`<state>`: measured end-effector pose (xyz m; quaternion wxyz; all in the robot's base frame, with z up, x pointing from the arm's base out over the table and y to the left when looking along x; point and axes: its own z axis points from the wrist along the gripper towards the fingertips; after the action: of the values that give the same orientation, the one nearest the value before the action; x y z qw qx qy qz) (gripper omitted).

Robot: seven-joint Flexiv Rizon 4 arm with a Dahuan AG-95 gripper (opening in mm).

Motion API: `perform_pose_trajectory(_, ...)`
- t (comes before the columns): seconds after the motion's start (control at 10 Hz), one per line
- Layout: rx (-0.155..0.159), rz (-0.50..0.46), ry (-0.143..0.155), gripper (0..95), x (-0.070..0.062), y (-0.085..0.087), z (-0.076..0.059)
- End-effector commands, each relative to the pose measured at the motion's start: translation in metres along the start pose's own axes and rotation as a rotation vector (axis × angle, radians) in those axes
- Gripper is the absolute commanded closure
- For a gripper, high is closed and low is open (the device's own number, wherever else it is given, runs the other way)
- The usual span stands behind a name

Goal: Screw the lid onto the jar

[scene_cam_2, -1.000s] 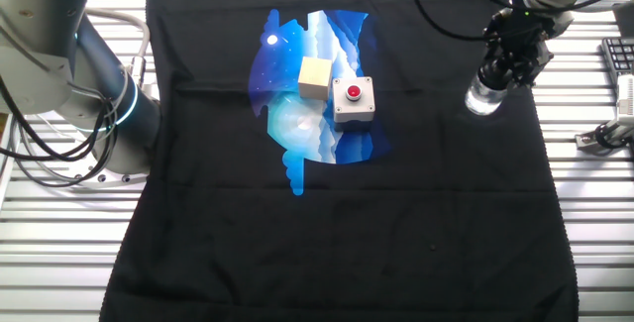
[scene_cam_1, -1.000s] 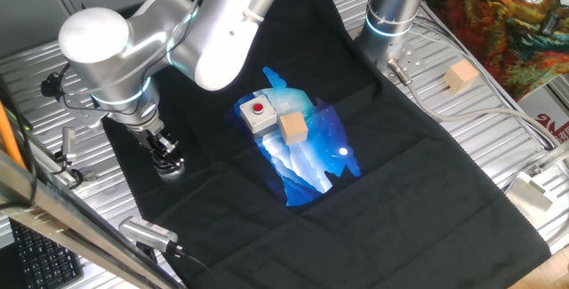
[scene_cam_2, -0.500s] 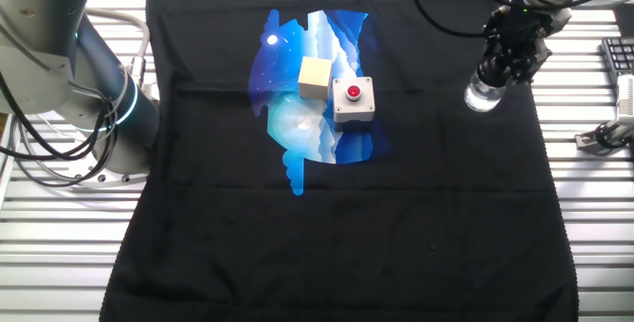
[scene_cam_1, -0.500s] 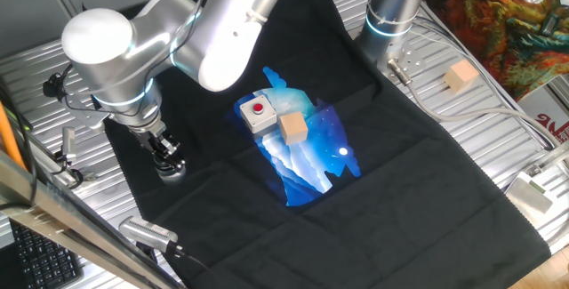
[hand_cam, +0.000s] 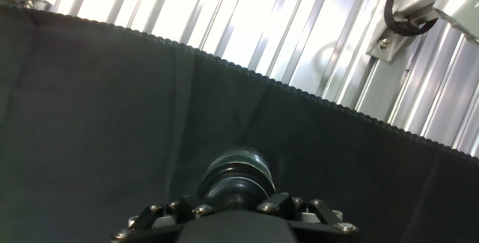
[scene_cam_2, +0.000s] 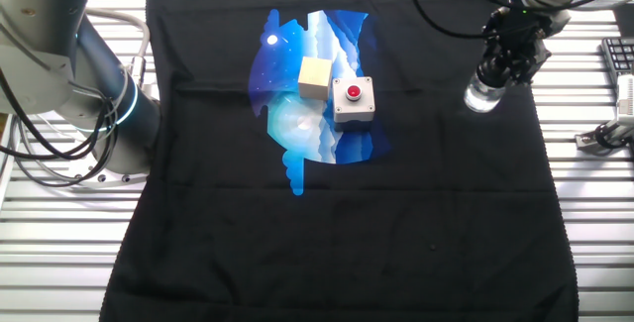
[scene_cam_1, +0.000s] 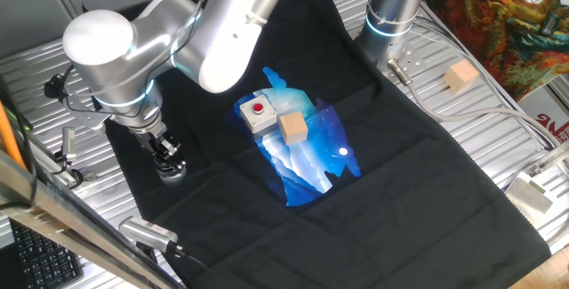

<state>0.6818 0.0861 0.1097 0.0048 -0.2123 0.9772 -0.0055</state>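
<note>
I use the grey box (scene_cam_1: 258, 113) with the red button as my landmark. It sits on the bright blue picture in the middle of the black cloth (scene_cam_1: 382, 182), which covers the metal surface (scene_cam_2: 594, 253). A tan wooden cube (scene_cam_1: 292, 129) stands just beside the box and looks like it touches it.

The jar (scene_cam_2: 482, 94) (scene_cam_1: 171, 171) stands well apart from the grey box, near the edge of the black cloth. In one fixed view it is off to the left of the box, and in the other fixed view it is off to the right. It is upright on the cloth. I can see its clear glass and thick shiny base.

My pincer (scene_cam_2: 507, 59) is right on top of the jar, pointing down at it. In the hand view I see the jar (hand_cam: 238, 176) just past the pincer (hand_cam: 232, 217), with something dark and round at its top. I think that is the lid, but I cannot tell for sure, because the pincer hides it. I cannot tell whether the pincer is squeezing the lid or is loose around it.

A second wooden cube (scene_cam_1: 460, 76) lies far from the grey box, off the cloth on the bare metal.
</note>
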Motion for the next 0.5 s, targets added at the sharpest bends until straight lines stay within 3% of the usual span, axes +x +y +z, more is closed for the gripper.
perform_pose_trajectory(0.1,0.000,-0.003,-0.003,95.0,0.0002,-0.0003,0.0015)
perform_pose_trajectory(0.5,0.005,-0.008,-0.010,95.0,0.0005,-0.0011,0.0052)
